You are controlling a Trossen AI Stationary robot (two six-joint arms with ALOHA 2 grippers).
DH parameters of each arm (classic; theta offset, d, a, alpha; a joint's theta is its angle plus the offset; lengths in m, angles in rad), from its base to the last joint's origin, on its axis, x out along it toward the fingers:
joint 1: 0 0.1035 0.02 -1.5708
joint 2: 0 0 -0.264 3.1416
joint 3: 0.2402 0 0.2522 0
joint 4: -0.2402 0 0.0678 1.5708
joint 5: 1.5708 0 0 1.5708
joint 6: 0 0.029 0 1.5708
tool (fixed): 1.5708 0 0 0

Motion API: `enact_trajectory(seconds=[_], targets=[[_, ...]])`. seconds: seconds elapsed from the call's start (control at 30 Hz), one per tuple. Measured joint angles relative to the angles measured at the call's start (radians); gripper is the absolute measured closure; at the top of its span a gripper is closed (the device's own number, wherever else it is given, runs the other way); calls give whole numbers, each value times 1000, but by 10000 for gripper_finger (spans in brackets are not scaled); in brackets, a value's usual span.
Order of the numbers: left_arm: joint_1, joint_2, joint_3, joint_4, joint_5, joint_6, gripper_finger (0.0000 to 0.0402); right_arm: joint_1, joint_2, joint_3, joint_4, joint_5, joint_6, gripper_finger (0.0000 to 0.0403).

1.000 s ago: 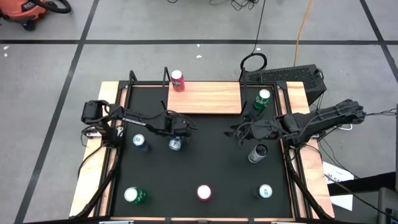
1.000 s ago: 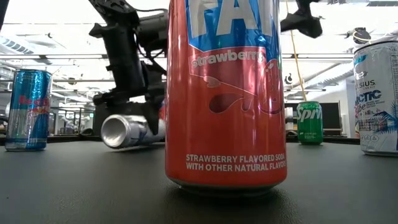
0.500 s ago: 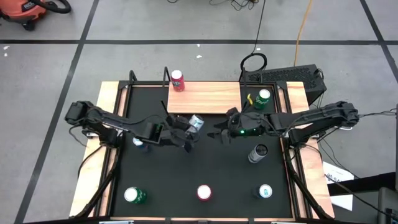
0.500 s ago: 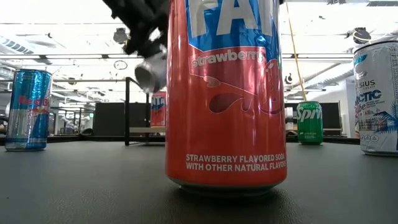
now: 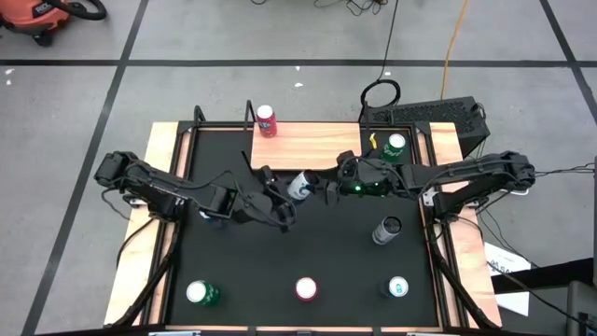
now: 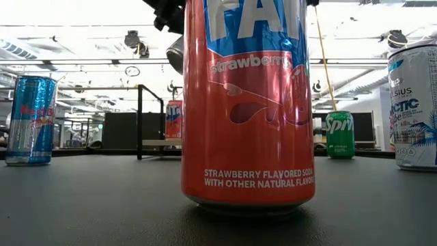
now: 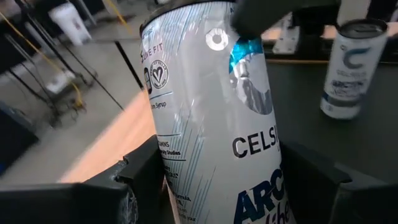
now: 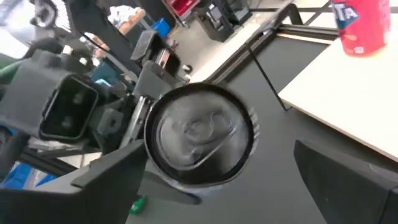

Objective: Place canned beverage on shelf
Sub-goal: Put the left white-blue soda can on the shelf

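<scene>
My left gripper [image 5: 289,193] is shut on a white-and-silver Celsius can [image 5: 298,185], held in the air just in front of the wooden shelf [image 5: 312,147]. The can fills the left wrist view [image 7: 217,112]. My right gripper [image 5: 328,189] is open, with a finger on either side of the can's top end [image 8: 199,134]. A red can [image 5: 267,121] stands on its base at the shelf's left end. In the low view the held can [image 6: 175,53] shows behind a big red can [image 6: 249,102]. My left gripper pinches the can's side wall [image 7: 163,163] between its two fingers, which lie across the can. The can is lifted clear of the table and tilted, its top end toward my right gripper. My right gripper: a dark finger [image 7: 261,15] shows at the can's top end, but I cannot tell whether it touches.
A green can [image 5: 395,147] stands right of the shelf. A silver can [image 5: 385,229] stands on the black tabletop at the right. Three cans stand along the near edge: green [image 5: 201,293], red [image 5: 306,288] and white [image 5: 397,287]. A blue can [image 5: 210,217] stands under the left arm.
My left gripper has lifted the Celsius can off the table, where it lay on its side, and carried it up, right and toward the shelf, tipping it. My right gripper has moved left toward the can, and its fingers now stand around the can's top end.
</scene>
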Motion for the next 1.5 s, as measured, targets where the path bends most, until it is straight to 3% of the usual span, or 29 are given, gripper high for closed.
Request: enact_trajectory(seconds=[0.2, 0.5, 0.77, 0.83, 0.97, 1.17, 1.5], targets=[[17, 0, 0, 14, 4, 41, 146, -10, 5, 0, 9, -2, -1, 22], [50, 0, 0, 19, 30, 61, 146, -53, 26, 0, 76, -93, -41, 120], [69, 0, 0, 19, 32, 31, 144, -83, 34, 4, 81, -109, -69, 166], [81, 0, 0, 13, 49, -34, 134, -96, 36, 40, 21, -119, -86, 170], [132, -33, 1, -73, 185, -198, 87, -129, 72, 170, -185, -118, -219, 170], [203, -132, 1, -300, 250, -232, 11, -225, 159, 339, -356, -110, -363, 169], [323, -383, 2, -549, 214, -226, 39, -440, 381, 547, -445, -226, -545, 168]])
